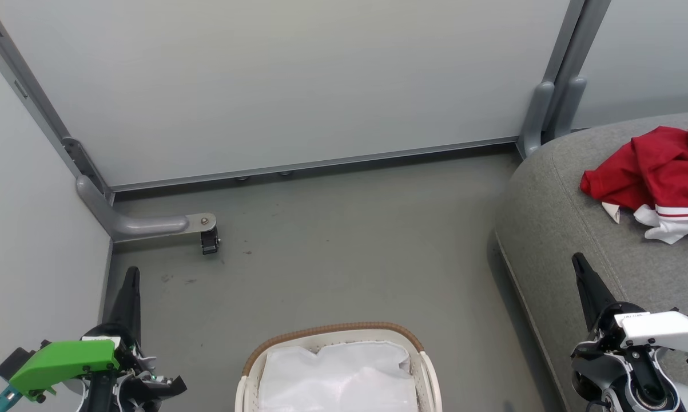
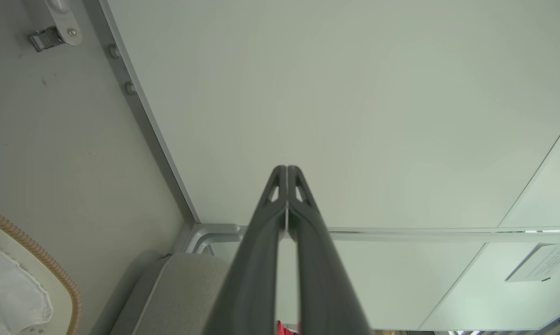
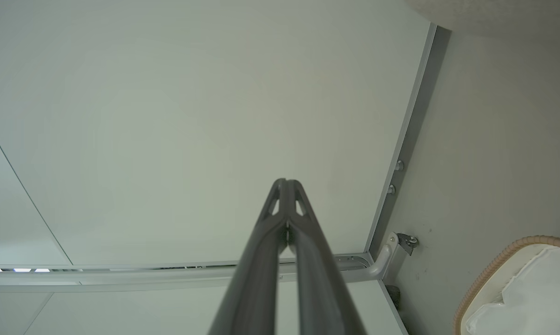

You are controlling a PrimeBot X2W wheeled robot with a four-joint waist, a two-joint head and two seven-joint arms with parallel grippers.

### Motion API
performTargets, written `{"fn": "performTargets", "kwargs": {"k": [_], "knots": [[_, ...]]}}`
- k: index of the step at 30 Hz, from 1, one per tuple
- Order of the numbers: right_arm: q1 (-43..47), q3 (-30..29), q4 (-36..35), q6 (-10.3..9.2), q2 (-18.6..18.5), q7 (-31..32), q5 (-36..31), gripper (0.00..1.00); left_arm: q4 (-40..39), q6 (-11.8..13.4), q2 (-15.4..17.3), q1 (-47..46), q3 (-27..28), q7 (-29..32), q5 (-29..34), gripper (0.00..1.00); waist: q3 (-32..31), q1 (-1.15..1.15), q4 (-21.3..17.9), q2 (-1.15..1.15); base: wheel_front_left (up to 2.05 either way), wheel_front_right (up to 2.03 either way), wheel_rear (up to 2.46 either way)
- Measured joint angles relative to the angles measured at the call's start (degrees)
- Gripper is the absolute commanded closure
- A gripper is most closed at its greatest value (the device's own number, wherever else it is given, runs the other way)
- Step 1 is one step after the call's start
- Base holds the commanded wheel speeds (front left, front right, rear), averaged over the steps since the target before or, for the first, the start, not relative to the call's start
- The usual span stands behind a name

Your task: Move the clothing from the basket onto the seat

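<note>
My left fingers [image 2: 259, 270] are pressed tip to tip with nothing between them, and my right fingers [image 3: 261, 270] are the same: clenched and empty. Both pairs point up and away at the pale wall panel [image 1: 298, 80], well clear of any fabric.

In the head view, the left arm hangs low over the floor [image 1: 349, 229] to the left of the basket [image 1: 332, 330], and the right arm sits low at the front edge of the seat [image 1: 555, 229]. The clothing [image 1: 652, 166] lies in a crumpled red heap on the seat, well apart from both arms, with its white panels and striped trim spilling toward me. It runs off the right edge of the view, so I can't see all of it.

The basket stands on the floor between my arms. What I can see inside is the white liner [image 1: 338, 372] and no red at all (the near half is cut off at the bottom of the view, so I won't swear to it).

I judge the carrying is done, or very nearly. The step in hand is checking. The next move calls for tipping the head down to see the whole basket. If any red turns up there, I'd spread one pair of fingers, reach in and pinch only the red cloth, leaving the liner behind.
</note>
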Motion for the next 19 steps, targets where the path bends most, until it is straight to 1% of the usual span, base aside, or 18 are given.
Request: {"fn": "performTargets", "kwargs": {"k": [19], "knots": [[0.00,0.00,0.00,0.00,0.00,0.00,0.00,1.00,0.00,0.00,0.00,0.00,0.00,0.00,0.00,1.00,0.00,0.00,0.00,0.00,0.00,0.00,0.00]]}}
